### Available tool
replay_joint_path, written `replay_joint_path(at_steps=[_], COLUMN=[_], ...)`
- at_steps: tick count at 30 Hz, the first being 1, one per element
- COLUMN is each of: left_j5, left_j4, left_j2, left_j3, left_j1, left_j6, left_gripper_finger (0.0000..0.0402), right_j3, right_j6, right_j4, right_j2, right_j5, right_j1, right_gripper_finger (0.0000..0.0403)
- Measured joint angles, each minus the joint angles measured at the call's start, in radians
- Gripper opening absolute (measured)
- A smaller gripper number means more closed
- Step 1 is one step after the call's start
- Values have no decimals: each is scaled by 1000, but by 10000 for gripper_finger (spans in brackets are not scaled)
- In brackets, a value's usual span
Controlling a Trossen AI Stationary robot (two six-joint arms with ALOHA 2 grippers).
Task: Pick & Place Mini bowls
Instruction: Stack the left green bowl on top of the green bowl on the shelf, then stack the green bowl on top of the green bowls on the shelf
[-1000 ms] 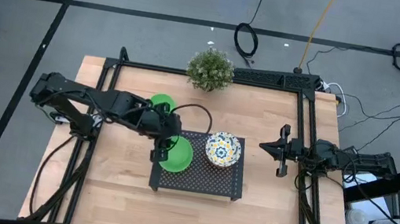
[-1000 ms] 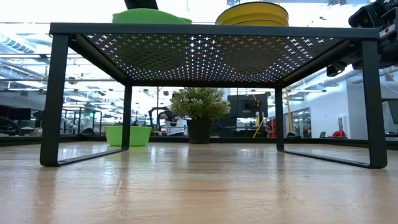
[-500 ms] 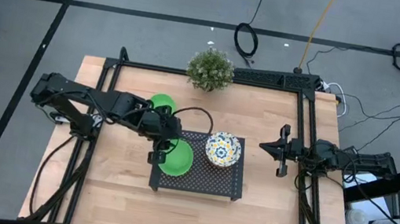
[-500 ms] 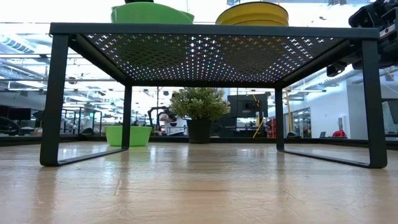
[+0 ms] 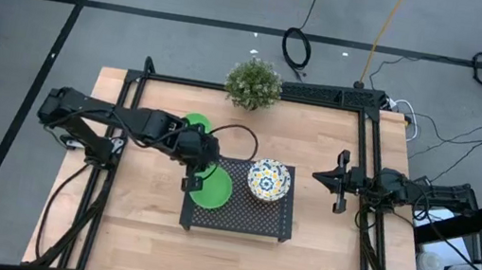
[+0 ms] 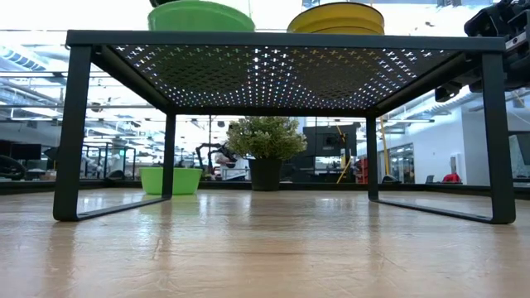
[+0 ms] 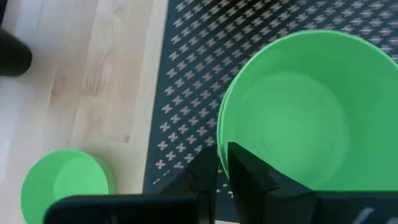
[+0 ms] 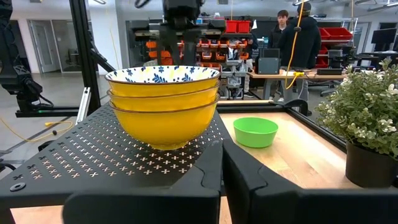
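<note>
A green mini bowl sits at the left end of the black perforated rack. My left gripper is shut on its rim. Beside it on the rack stands a stack of three patterned mini bowls, yellow outside. A second green mini bowl rests on its base on the wooden table, behind the rack, partly under my left arm. My right gripper waits shut at the table's right side, pointing level at the rack. My left gripper pinches the green bowl's rim on the side toward the table's left edge. One finger is inside the bowl and the other outside. The fingers slant down from the left. In the low view the bowl stands upright at the rack's top.
A potted plant stands at the table's far edge, behind the rack. A black frame runs around the table. The wood in front of and left of the rack is bare. People stand in the room beyond.
My left gripper has sunk a little onto the green bowl's left rim. In the low view that bowl now stands taller above the rack's top than a second ago. Its place on the rack is almost the same.
</note>
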Motion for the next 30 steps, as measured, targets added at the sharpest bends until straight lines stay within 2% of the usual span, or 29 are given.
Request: replay_joint_path(at_steps=[8, 17, 20, 24, 30], left_j5=[-2, -9, -80, -227, -338], left_j4=[19, 30, 0, -57, -186], left_j2=[-3, -38, -62, -97, -114], left_j3=[-12, 3, 3, 3, 2], left_j1=[28, 27, 27, 36, 102], left_j6=[-8, -2, 6, -21, -130], left_gripper_finger=[4, 44, 50, 57, 81], right_j3=[0, 0, 0, 0, 0], right_j6=[0, 0, 0, 0, 0], right_j4=[0, 0, 0, 0, 1], right_j2=[0, 0, 0, 0, 0], right_j5=[0, 0, 0, 0, 0], right_j1=[0, 0, 0, 0, 0], right_gripper_finger=[0, 0, 0, 0, 0])
